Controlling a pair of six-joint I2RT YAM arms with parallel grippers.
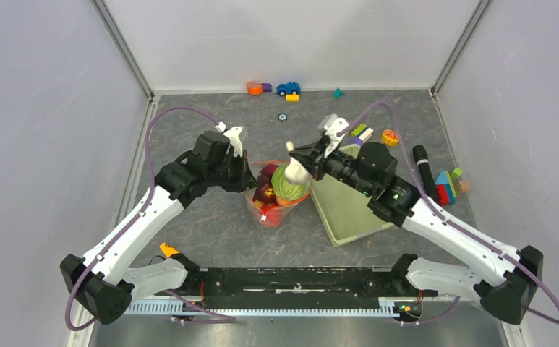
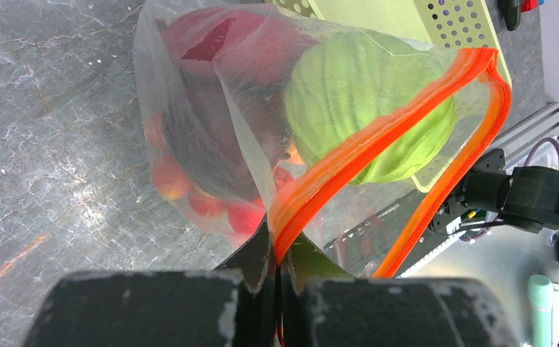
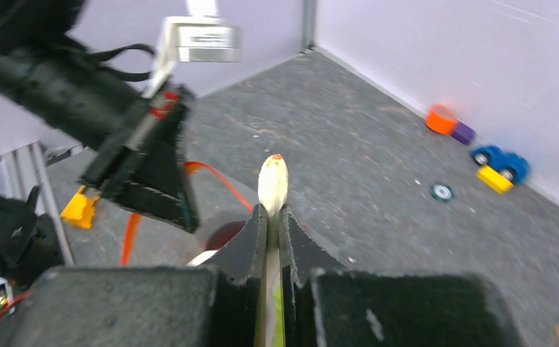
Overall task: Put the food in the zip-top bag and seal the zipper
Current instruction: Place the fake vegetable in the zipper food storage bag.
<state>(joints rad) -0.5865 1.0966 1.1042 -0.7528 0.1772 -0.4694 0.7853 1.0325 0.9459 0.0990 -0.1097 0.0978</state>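
Note:
The clear zip-top bag (image 1: 272,204) stands on the table between the arms, holding food: a green cabbage (image 2: 363,108), dark plums (image 2: 204,144) and small red apples (image 2: 189,195). Its zipper (image 2: 385,130) is a red-orange strip that gapes in a loop over the cabbage. My left gripper (image 2: 280,249) is shut on one end of that strip, at the bag's left edge (image 1: 251,181). My right gripper (image 3: 272,217) is shut on the thin stem of a round white bulb, like garlic. It hovers over the bag's mouth (image 1: 298,154).
The pale green basket (image 1: 348,210) lies tilted just right of the bag. A blue toy car (image 1: 288,88) and blocks (image 1: 254,87) sit by the back wall. A black cylinder (image 1: 424,170) and more blocks (image 1: 446,184) lie at the right.

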